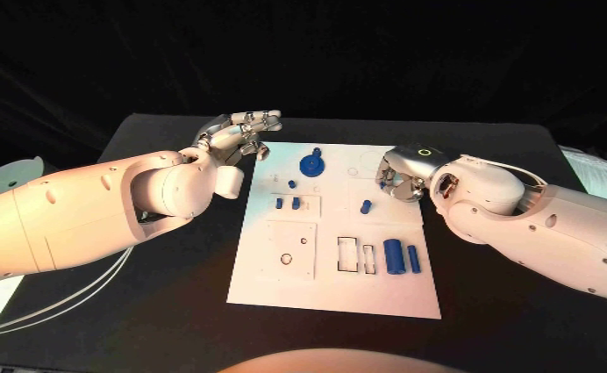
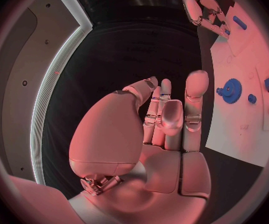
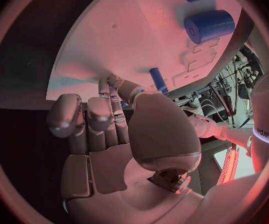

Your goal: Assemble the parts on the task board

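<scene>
The white task board [image 1: 332, 290] lies mid-table. On it are a blue gear [image 1: 310, 164], small blue pieces [image 1: 296, 203], a short blue peg [image 1: 366, 207], a thick blue cylinder [image 1: 394, 256] and a thinner one [image 1: 414, 257]. My left hand [image 1: 240, 134] hovers at the board's far left corner, fingers straight and apart from the gear [image 2: 231, 90], holding nothing [image 2: 165, 119]. My right hand [image 1: 403, 175] is over the board's far right part with fingers curled in and a small blue piece in them [image 3: 109, 134]. The peg [image 3: 159, 79] lies just beyond its fingertips; the thick cylinder [image 3: 209, 26] is farther off.
Rectangular slots [image 1: 354, 253] and a square recess with a small dark ring [image 1: 287, 259] mark the board's near half. A white cable [image 1: 63, 303] loops along the table's left side. Black table surrounds the board on all sides.
</scene>
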